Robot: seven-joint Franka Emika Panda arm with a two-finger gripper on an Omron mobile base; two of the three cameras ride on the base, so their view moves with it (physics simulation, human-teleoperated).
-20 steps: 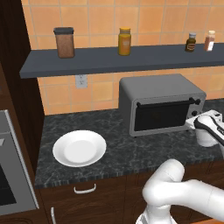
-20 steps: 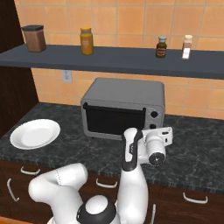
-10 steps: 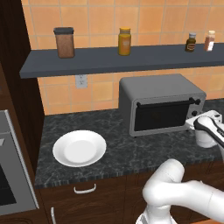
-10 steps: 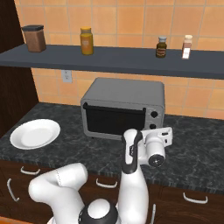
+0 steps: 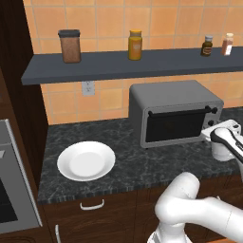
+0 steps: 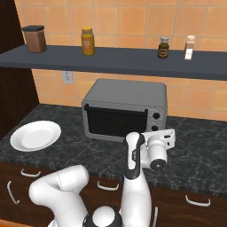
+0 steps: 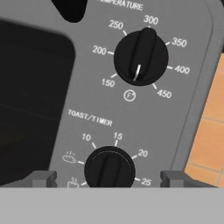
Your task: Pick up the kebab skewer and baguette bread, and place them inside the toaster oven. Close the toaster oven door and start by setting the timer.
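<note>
Toaster oven (image 5: 174, 113) stands on the dark speckled counter (image 5: 128, 161) against the tiled wall, under a grey shelf (image 5: 123, 64), and its toaster oven door (image 6: 115, 123) is shut, dark glass hiding whatever is inside. Both base views show a white plate (image 5: 86, 160) to the left of the oven, well apart from it, with nothing on it; on the shelf stand a brown canister (image 5: 70, 46), a yellow jar (image 5: 135, 45) and two small bottles (image 6: 164, 47). From the right base view the gripper (image 6: 165, 136) sits right in front of the oven's knob column, its hand close to the panel. Only the hand view reads the panel itself: a temperature knob (image 7: 141, 57) ringed by numbers from 150 to 450, and below it the toast/timer knob (image 7: 109, 169) marked 10, 15, 20, 25. The two finger tips (image 7: 41, 178) stand wide apart, one on either side of the timer knob, not closed on it.
</note>
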